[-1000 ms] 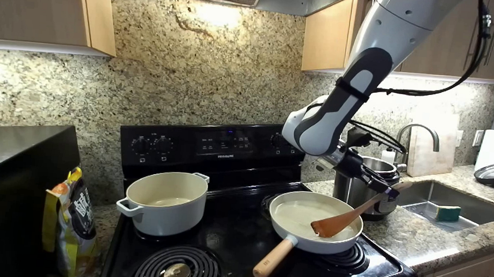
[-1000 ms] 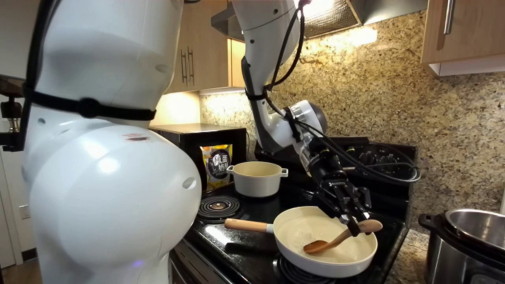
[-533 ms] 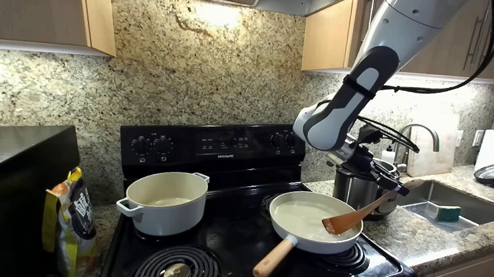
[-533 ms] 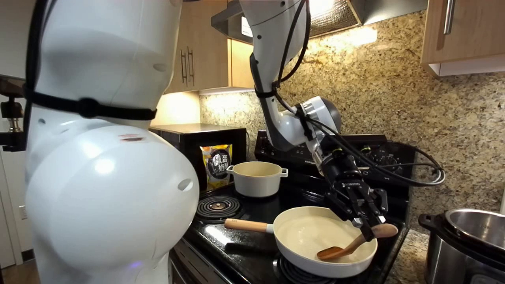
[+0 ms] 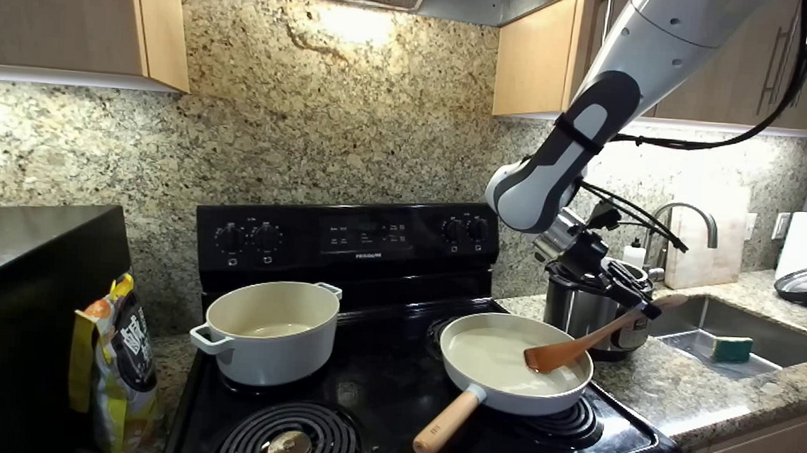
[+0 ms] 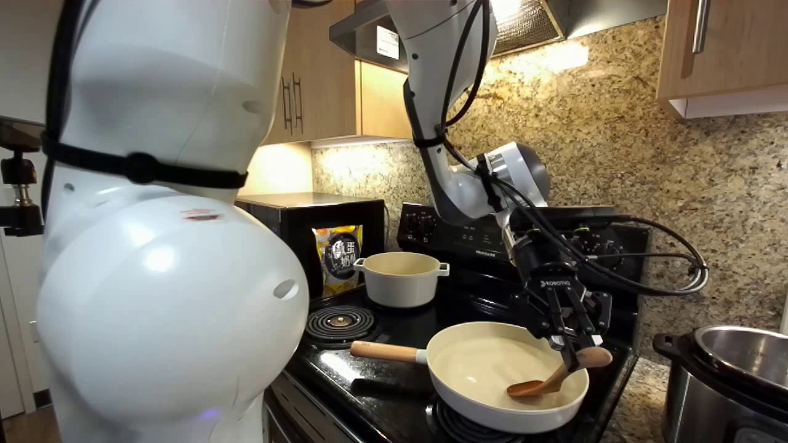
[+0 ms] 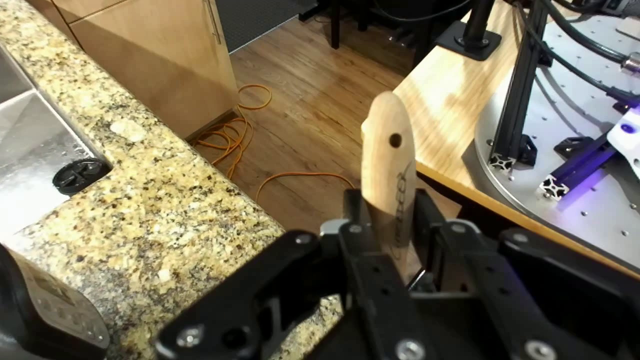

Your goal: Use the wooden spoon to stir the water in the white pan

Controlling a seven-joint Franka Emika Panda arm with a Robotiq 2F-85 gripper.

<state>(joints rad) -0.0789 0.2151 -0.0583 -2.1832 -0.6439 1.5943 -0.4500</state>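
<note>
Wooden spoon [image 5: 591, 339]: it is leaning at a tilt, its broad head sitting low inside the white pan [image 6: 511, 420], in the half away from the pan's own handle. Its shaft is slanting up across the rim. I am holding it with the tool [image 7: 390, 210], the jaws clamping the shaft from both sides. The water [image 5: 490, 353] is barely showing against the pale interior; how deep the head is dipping I cannot tell, nor whether the shaft is touching the rim.

Step in hand, my judgement: stirring. The spoon is gripped and its head is in the pan, so nothing seems to be calling for a regrip. The next move is probably calling for a level sweep round the inside wall and back through the middle, head kept low. I am weighing two risks: the wall twisting the spoon in the grip, or the pan sliding on its coil burner [image 5: 578, 423].

Views: the wrist view is showing a hole and lettering near the spoon's upper end, which I am not making out elsewhere, but it is missing head, pan and water; both exterior views are covering head and pan. Past the worktop [image 7: 200, 225], the wrist view alone is showing an orange cable [image 7: 307, 174]. An exterior view is adding a sponge [image 5: 731, 349] in the sink [image 5: 787, 331].
</note>
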